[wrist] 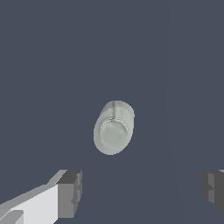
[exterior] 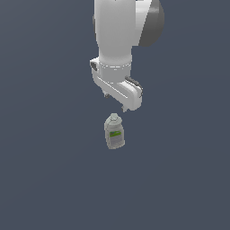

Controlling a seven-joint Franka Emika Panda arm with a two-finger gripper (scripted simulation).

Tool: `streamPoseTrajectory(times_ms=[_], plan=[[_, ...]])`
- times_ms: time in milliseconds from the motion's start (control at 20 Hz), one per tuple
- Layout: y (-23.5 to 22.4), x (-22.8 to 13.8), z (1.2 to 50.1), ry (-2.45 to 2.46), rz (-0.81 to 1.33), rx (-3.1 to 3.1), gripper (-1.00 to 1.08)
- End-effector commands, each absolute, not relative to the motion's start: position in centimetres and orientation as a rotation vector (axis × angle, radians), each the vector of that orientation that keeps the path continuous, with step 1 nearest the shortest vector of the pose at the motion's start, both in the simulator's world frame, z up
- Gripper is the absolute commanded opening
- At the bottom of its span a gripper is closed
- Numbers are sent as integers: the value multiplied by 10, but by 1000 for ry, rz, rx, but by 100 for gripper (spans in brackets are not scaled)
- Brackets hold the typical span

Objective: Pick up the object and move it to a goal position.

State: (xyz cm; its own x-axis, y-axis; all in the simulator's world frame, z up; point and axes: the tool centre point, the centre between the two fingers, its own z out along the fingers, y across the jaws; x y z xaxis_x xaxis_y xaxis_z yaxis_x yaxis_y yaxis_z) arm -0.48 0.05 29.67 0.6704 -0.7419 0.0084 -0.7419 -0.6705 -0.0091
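a small grey-beige bottle (exterior: 114, 132) stands upright on the flat dark blue-grey floor, near the middle of the exterior view. it has a rounded pale cap on top and a green-and-white label on the side facing that camera. in the wrist view the bottle (wrist: 113, 127) shows from above, its domed cap ringed by the oval of its body.

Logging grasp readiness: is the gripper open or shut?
Open: in the wrist view the gripper's fingers stand wide apart, bottle beyond, ungrasped.

Ext view: high, far. Wrist cam: straight down, close. Both see bottle (exterior: 114, 132) (wrist: 113, 127).
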Motion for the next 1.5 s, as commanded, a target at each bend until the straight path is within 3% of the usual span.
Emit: streamPoseTrajectory(times_ms=[0, 700, 1450], plan=[[0, -1, 294, 1369, -15, -2822, 100], [-2, 16, 283, 1770, -2, -2594, 100], [-2, 19, 272, 1836, 0, -2549, 100]])
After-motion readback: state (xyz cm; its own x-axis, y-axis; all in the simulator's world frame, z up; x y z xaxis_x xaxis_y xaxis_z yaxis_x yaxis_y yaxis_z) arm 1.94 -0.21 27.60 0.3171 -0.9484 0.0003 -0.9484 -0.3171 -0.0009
